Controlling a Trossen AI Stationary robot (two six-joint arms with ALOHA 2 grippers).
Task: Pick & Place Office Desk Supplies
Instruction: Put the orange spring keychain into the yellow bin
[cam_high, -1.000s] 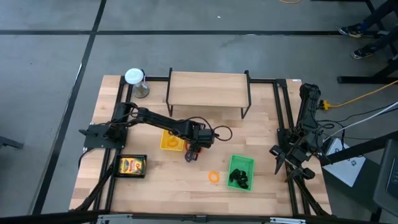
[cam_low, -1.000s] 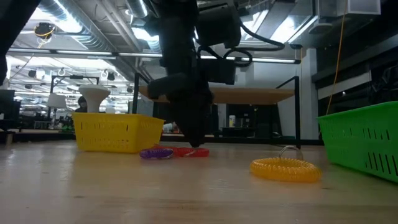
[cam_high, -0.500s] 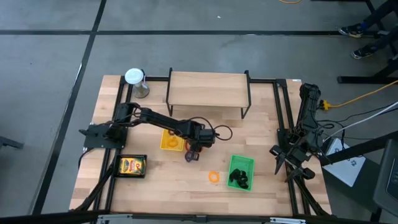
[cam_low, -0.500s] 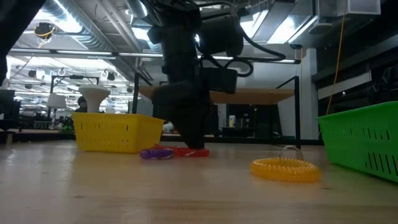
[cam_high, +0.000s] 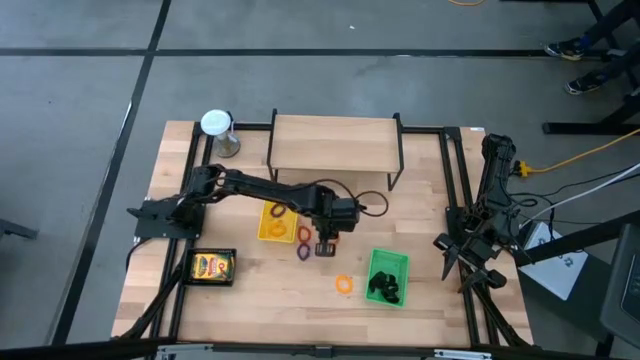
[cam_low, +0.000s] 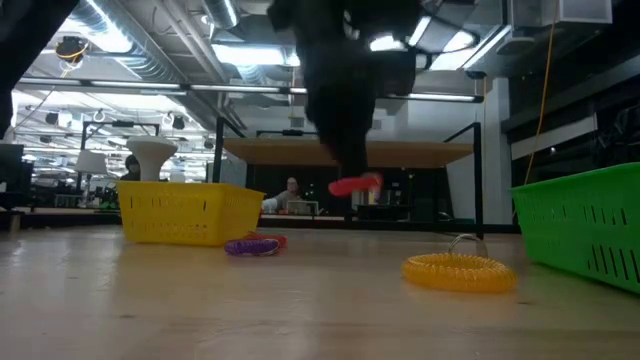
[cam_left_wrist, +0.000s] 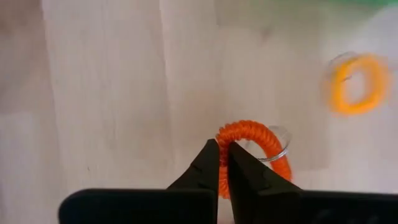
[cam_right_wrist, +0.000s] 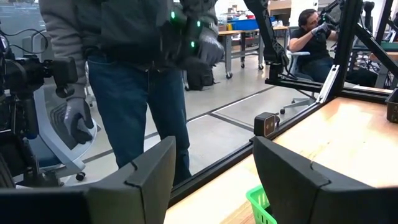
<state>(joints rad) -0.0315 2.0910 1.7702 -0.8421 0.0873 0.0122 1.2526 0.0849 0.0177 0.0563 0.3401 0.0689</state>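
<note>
The left hand (cam_left_wrist: 223, 163), shut thinly on the red-orange coiled plastic ring (cam_left_wrist: 255, 140), holds it above the counter's (cam_high: 250, 290) middle. That pinch catches only the rim, so the ring may swing loose and drop.

A red-orange coiled ring (cam_left_wrist: 252, 140) is held clear of the tabletop (cam_high: 290, 290). A purple ring (cam_low: 250, 246) and a yellow-orange ring (cam_low: 460, 271) lie flat mid-tabletop.
</note>
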